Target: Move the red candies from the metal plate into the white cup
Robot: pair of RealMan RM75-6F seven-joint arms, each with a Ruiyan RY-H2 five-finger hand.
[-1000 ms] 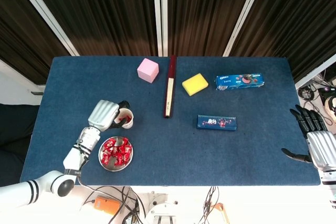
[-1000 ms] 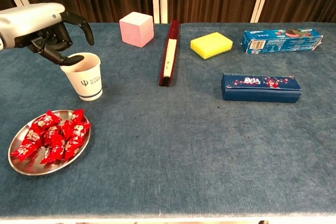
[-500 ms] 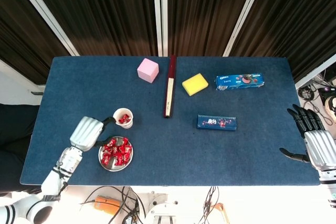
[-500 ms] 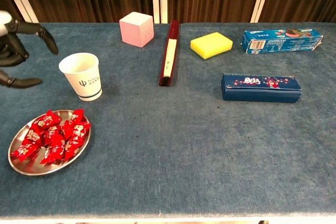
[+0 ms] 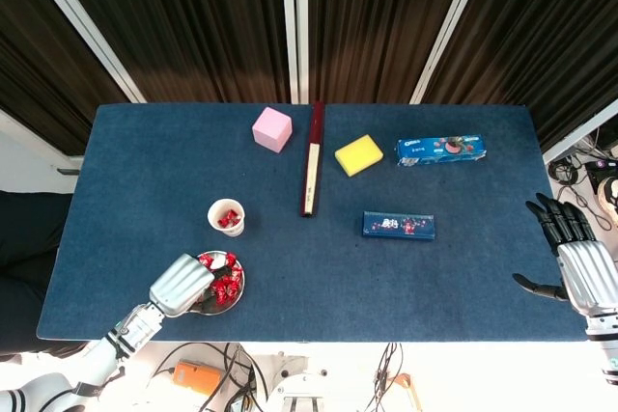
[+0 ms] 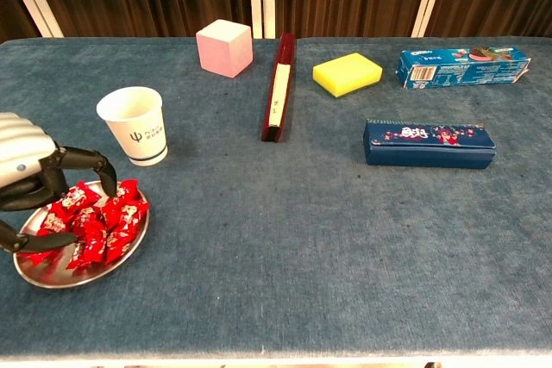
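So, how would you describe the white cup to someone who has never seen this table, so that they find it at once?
Look at the near-left part of the blue table, where a metal plate of red candies sits under the left hand. Just behind that plate stands the white cup. It is the only upright, round white thing there, with a small dark logo and a blue band near its base.

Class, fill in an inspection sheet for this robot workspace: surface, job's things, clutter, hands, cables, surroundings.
Surface: blue table.
Job's things: red candies on metal plate; some candies already in white cup.
Clutter: pink cube, dark red long box, yellow sponge, two blue boxes.
Hands: left hand curled over the plate; right hand spread at the table edge.
Cables: below the front edge.
Surroundings: dark curtains.
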